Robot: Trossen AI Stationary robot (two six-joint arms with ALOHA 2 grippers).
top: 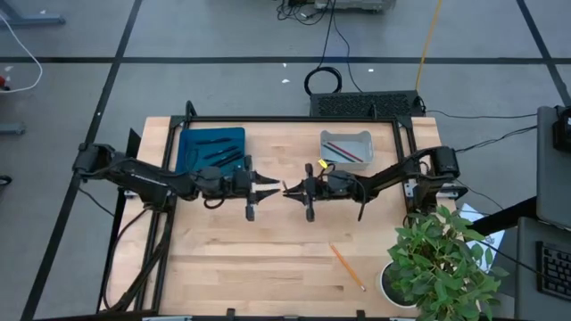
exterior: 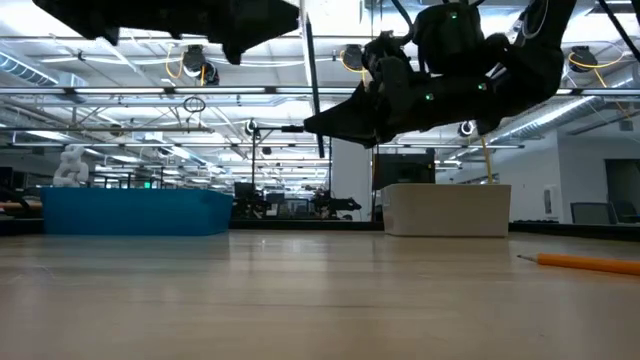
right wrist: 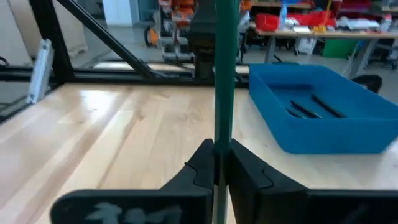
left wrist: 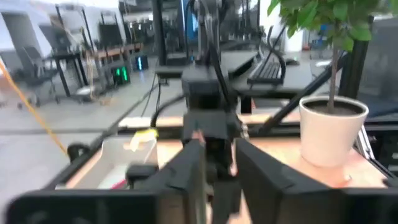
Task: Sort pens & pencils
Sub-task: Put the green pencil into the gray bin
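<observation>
so the right gripper [right wrist: 219,167] has its fingers pinched tight on a dark green pencil [right wrist: 224,74], which stands upright, running straight up out of the pinch; the left gripper [left wrist: 219,163] faces it fingertip to fingertip, fingers narrowly parted and gripping nothing as far as I can see; I'd guess a handover; another orange pencil [top: 347,267] lies on the table well behind the right fingers, nearer that arm.
</observation>
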